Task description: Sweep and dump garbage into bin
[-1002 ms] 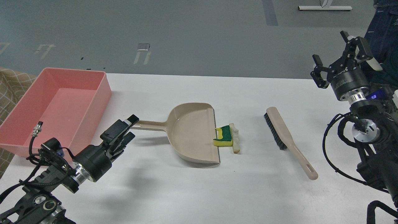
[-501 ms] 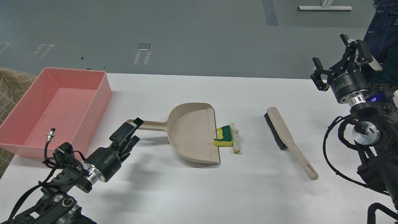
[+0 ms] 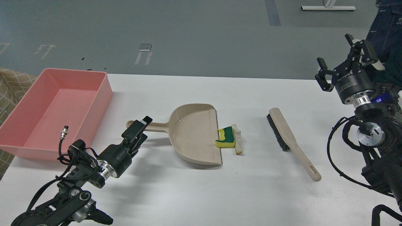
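The garbage lies at the open mouth of the beige dustpan (image 3: pixel 193 135): a yellow sponge with a green layer (image 3: pixel 226 138) touches the pan's lip, and a white bread slice (image 3: pixel 238 139) lies against the sponge's right side. The pink bin (image 3: pixel 102 95) stands at the table's left and looks empty. My left gripper (image 3: pixel 142 128) is open, with its fingers at the dustpan's handle (image 3: pixel 157 126), one finger over it. My right gripper (image 3: pixel 333 49) is open and empty, raised above the table's far right edge.
A beige hand brush with dark bristles (image 3: pixel 292 141) lies diagonally to the right of the garbage. The white table (image 3: pixel 201 194) ends at the back near the grey floor. A beige checked cloth (image 3: pixel 9 91) shows at the far left.
My left gripper has moved down and slightly to the right, staying at the dustpan's handle. My right gripper has shifted only slightly.
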Robot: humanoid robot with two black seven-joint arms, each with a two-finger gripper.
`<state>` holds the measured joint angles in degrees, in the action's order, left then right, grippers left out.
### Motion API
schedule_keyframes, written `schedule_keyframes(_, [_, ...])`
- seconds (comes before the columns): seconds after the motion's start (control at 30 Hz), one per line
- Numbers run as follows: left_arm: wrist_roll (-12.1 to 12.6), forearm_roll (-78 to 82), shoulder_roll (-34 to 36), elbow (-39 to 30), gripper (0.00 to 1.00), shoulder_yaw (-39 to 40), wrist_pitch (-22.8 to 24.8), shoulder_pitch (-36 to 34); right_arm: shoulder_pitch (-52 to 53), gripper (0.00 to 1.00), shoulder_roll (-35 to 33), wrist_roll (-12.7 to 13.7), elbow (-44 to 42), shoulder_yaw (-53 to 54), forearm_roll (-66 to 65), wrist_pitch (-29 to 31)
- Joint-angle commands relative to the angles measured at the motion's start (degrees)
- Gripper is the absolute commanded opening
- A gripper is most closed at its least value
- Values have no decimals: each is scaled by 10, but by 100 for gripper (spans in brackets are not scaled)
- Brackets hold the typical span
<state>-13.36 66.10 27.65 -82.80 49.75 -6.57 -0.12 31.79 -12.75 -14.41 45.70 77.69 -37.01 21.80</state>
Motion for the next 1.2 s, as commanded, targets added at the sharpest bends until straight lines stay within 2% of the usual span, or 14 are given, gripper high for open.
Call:
schedule_keyframes(0.0, [-1,0,-8,19,98,0,0,-9,-1,100,0,0,0,0,0,0])
schedule_keyframes(0.33, [-2,0,-18,43,96,-1,-12,-20,-1,100,0,0,0,1,0,0])
schedule_keyframes(0.53, [-2,0,-26,64,89,-17,-14,-41,-2,100,-3,0,4,0,0,0])
schedule_keyframes(0.8, [-2,0,-28,66,71,-17,-13,-43,-2,100,-3,0,4,1,0,0])
schedule_keyframes(0.9, [-3,0,-27,66,59,-18,-13,-43,-2,100,-3,0,4,1,0,0])
schedule_keyframes(1.0, [-6,0,-26,66,54,-17,-12,-43,-2,100,-3,0,4,1,0,0])
schedule_keyframes(1.1, [-4,0,-27,66,32,-18,-8,-43,-2,100,-3,0,4,0,0,0])
schedule_keyframes(1.17, [-2,0,-27,66,24,-18,-8,-43,-2,100,-3,0,4,1,0,0])
